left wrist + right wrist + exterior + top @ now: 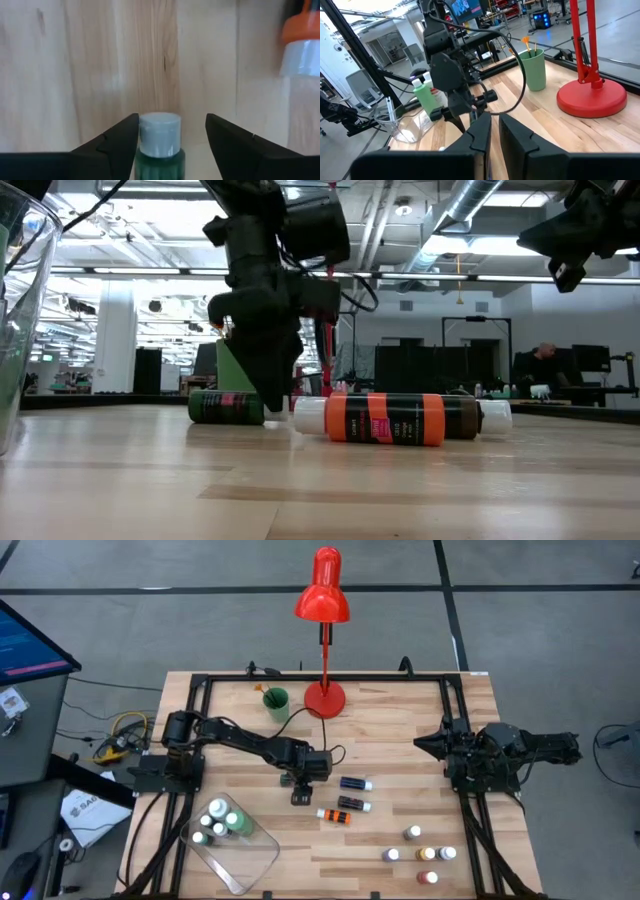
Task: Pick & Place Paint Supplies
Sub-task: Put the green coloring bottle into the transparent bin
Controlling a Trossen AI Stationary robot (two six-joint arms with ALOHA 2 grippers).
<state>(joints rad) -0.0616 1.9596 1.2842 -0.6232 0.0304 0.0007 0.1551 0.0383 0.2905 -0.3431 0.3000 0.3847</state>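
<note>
Dark fingers of the left gripper (pixel 170 145) stand spread on either side of a small green paint bottle (pixel 160 162) lying on its side on the wooden table (pixel 400 740), its grey-white cap (pixel 159 132) pointing away from the wrist. One finger is just beside the cap; the other stands clear of it. In the overhead view this gripper (pixel 301 792) is low over the middle of the table.

Just beside it lie three more bottles on their sides: an orange one (pixel 336 815), a dark one (pixel 353 804) and another dark one (pixel 356 783). Five small bottles (pixel 420 852) stand upright farther toward the right front. A clear plastic tray (pixel 245 855) at the left front holds a larger green bottle (pixel 238 823) and small ones. A green cup (pixel 276 701) and red lamp (pixel 324 640) stand at the back.

The right gripper (pixel 492 132), fingers pressed nearly together and holding nothing, waits above the table's right side.
</note>
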